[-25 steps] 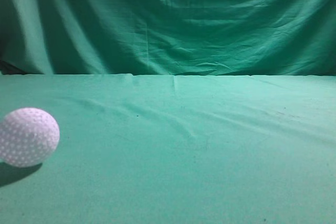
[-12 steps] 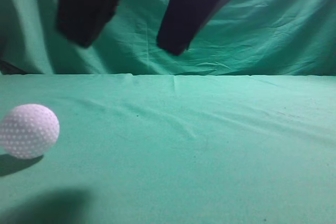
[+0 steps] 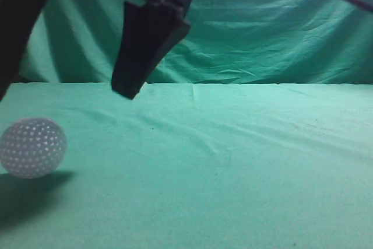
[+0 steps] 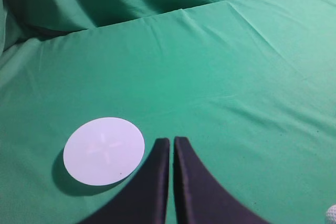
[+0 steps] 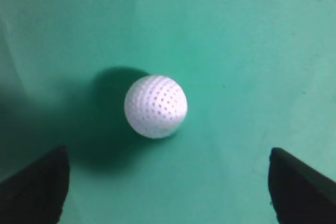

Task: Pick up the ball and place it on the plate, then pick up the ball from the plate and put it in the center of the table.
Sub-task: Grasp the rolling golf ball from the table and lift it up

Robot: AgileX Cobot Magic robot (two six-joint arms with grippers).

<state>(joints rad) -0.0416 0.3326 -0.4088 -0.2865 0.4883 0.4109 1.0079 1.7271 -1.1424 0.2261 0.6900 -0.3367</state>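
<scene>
Clearly the right gripper (image 5: pixel 165 182) is nearer: its fingers (image 5: pixel 37 182) are spread, with the ball (image 5: pixel 156 106) centred just above them in the wrist frame. Left gripper (image 4: pixel 172 142) fingers are pressed together, empty.

right gripper (image 5: pixel 167 182) hangs with jaws spread wide; left gripper (image 4: pixel 171 141) has jaws pressed together.

The golf ball (image 3: pixel 32 147) sits on the table (image 3: pixel 245 167) at the near left of the exterior view, with the draped backdrop (image 3: pixel 262 27) hanging behind the table's far edge. The right gripper (image 5: pixel 168 182) hangs above the ball, fingers set wide to either side of it. In the left wrist view, the plate (image 4: pixel 104 150) lies just left of the left gripper (image 4: pixel 171 142)
</scene>
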